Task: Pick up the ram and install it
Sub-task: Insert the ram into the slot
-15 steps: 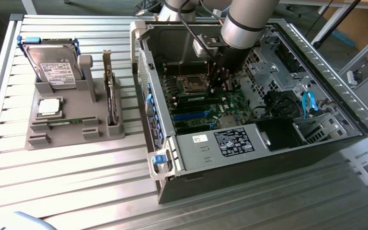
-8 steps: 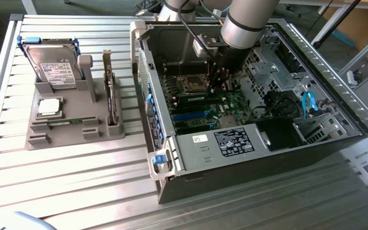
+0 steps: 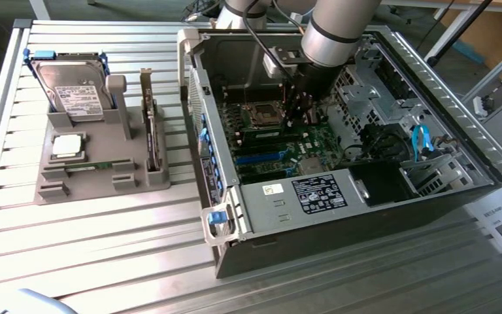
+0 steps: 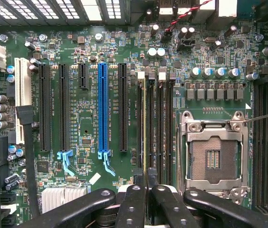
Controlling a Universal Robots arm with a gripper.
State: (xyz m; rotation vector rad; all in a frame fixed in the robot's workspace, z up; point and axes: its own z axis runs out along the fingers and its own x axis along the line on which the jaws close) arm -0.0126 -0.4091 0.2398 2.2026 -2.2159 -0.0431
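Observation:
The ram [image 4: 145, 123] shows edge-on in the wrist view as a thin green-yellow line. It stands upright along the outermost of the black memory slots [image 4: 158, 128], on the side toward the expansion slots. My gripper [image 4: 146, 184] is shut on the ram, with its black fingers [image 4: 133, 202] pressed close on either side of the stick's top edge. Whether the stick sits fully in the slot I cannot tell. In the exterior view my gripper [image 3: 302, 112] reaches down into the open computer case [image 3: 233, 216], just above the motherboard [image 3: 273, 140].
The empty CPU socket [image 4: 214, 152] lies beside the memory slots, and a blue expansion slot [image 4: 103, 109] on the other side. Outside the case, at the exterior view's left, a grey fixture [image 3: 85, 183] holds a hard drive [image 3: 70, 91], a silver CPU chip [image 3: 66, 145] and an expansion card [image 3: 152, 131].

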